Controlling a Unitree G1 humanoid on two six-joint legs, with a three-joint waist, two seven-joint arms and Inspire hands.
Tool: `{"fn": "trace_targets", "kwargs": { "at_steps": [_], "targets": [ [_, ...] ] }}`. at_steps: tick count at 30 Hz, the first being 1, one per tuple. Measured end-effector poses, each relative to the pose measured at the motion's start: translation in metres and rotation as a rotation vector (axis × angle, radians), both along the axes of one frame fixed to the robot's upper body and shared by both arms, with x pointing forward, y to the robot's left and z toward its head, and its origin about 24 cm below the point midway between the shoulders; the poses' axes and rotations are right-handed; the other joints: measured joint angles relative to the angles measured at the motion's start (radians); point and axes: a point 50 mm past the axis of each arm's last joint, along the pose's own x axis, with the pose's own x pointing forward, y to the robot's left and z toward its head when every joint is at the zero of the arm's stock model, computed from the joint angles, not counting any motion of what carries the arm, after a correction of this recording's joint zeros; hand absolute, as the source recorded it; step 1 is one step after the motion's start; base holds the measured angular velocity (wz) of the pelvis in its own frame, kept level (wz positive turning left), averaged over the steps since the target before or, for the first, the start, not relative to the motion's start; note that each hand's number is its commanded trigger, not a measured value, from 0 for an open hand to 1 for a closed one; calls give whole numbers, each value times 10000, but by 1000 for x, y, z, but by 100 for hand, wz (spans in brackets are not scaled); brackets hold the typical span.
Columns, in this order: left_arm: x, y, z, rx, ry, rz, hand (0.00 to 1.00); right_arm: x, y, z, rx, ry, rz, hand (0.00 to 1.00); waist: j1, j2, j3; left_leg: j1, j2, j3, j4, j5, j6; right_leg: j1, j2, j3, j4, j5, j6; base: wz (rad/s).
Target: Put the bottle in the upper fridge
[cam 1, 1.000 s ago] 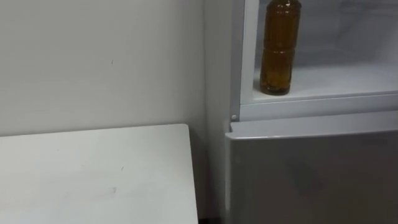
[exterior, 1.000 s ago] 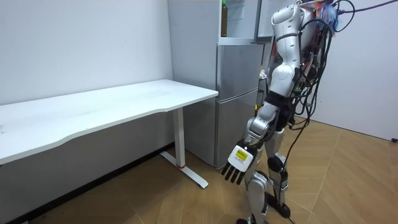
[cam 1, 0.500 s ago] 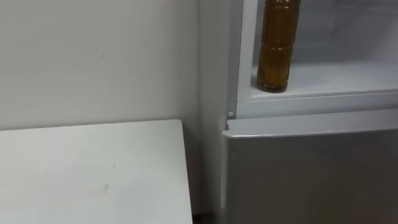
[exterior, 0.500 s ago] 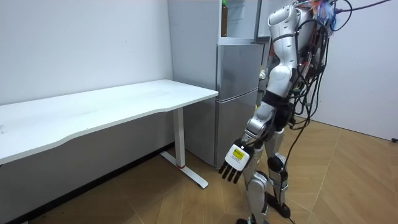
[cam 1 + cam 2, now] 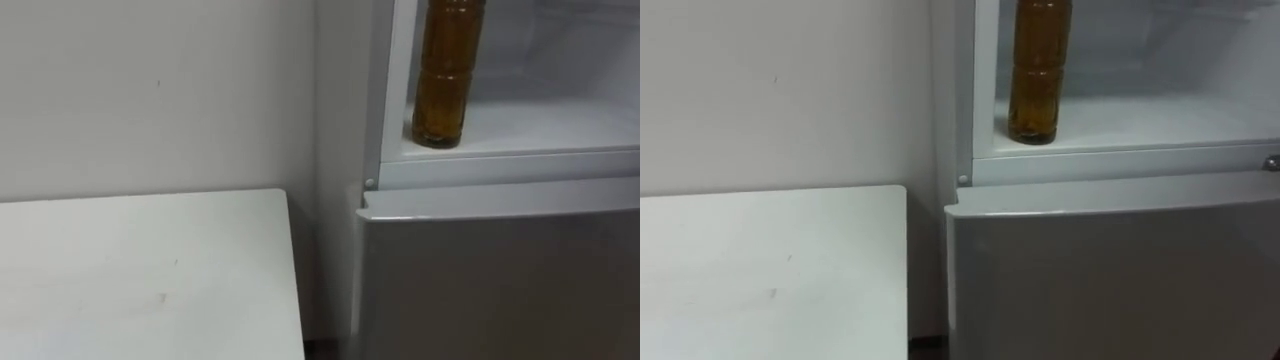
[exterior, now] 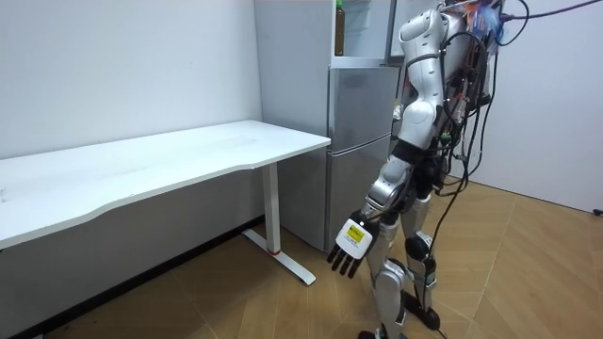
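Left eye view: amber bottle (image 5: pixel 445 75) stands upright in the fridge's open upper compartment (image 5: pixel 540 130), on the white shelf at its left front corner, just beside the frame and near the front lip. Nothing else can be seen in that compartment. The lower fridge door (image 5: pixel 500 280) under it is closed. A white surface (image 5: pixel 140 270) sits left of the fridge, against the wall.

Room view: the robot stands upright, close in front of the fridge (image 6: pixel 358 141). Its left hand (image 6: pixel 347 252) hangs low on the side toward the surface, fingers straight, holding nothing.

Right eye view: the bottle is in the same front-left spot on the shelf, and its top is cut off by the frame edge. Placement looks done.

Risk, as a judgement: the bottle is tall and narrow and stands close to the lip. A door swung shut, or an arm brushing the fridge frame, could knock it over or off the shelf. Pushing it deeper would be safer.
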Motion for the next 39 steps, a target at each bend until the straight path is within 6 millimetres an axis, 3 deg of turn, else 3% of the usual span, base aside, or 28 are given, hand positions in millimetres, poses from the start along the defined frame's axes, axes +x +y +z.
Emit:
{"fn": "trace_targets", "kwargs": {
  "at_steps": [3, 12, 22, 33, 39],
  "targets": [
    [-4, 0, 0, -19, 127, 123, 0, -1, -1, 3, -227, 273, -310, 0, -20, -102, -3, -6, -1, 5, -1, 0, 0, -6, -1, 1, 1, 1, 1, 0],
    [-8, 0, -2, -59, 282, 198, 0, 1, 5, 13, -644, 654, -644, 0, -18, 23, 32, 58, 1, 11, 1, 0, 0, 11, -1, 10, 176, 0, -2, 0],
    [-17, -5, -5, -197, 699, 464, 0, 7, 11, 14, -594, 973, -835, 0, -28, -20, 60, 38, -14, -7, 10, 3, 4, -170, -70, -21, 510, -189, -13, 1],
    [1, -3, -7, -141, 229, 547, 0, 10, 18, 16, -865, 1561, -653, 0, -54, -35, 69, 52, -16, 64, -49, 7, 0, -301, -78, 63, 705, -214, -31, -2],
    [1, -4, -8, -225, 295, 558, 0, 21, 32, 14, -1524, 2112, -139, 0, -50, -43, 74, 52, -5, 152, 9, 5, 1, -334, -73, 169, 731, -213, -33, -6]
  ]
}}
